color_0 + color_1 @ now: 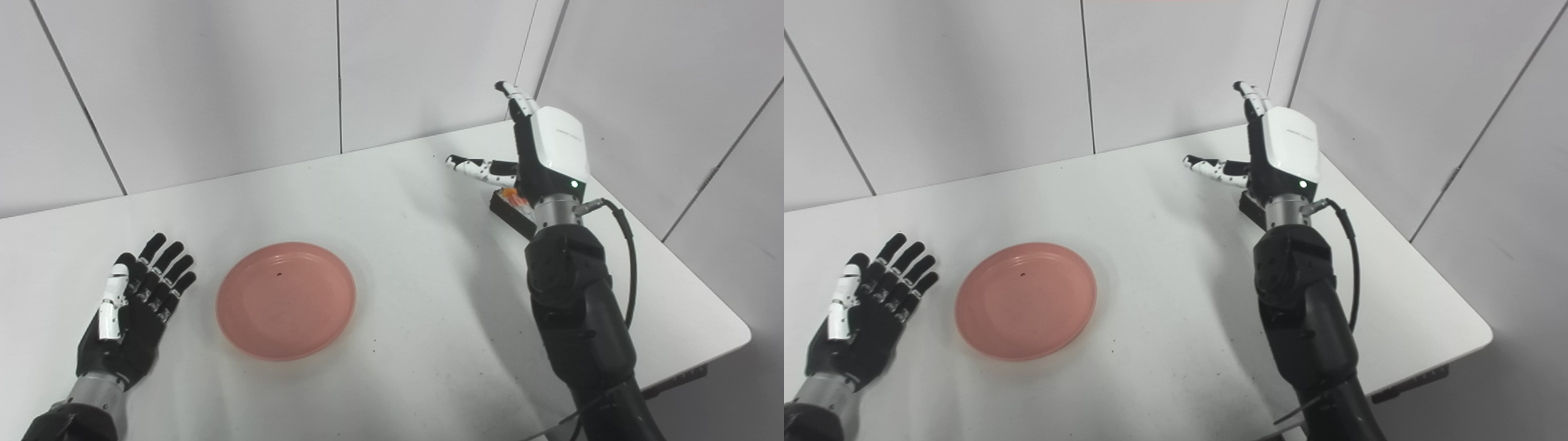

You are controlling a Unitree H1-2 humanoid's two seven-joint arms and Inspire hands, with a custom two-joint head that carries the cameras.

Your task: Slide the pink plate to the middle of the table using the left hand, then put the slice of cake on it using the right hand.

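While the left hand is lying open beside the plate at lower left, the right hand, fingers spread and empty, is hiding the cake at upper right; a blind grasp risks crushing it.

Bright, even overhead light, soft shadows on the white table, both views sharp, little glare.

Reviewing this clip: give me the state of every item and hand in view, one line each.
pink plate: flat on the table, empty, untouched, just right of the left hand.
slice of cake: on the table, mostly hidden behind the right wrist, not held.
left hand: open, palm up, resting beside the plate.
right hand: open, raised above the cake, fingers spread.
table: white, bearing plate and cake.
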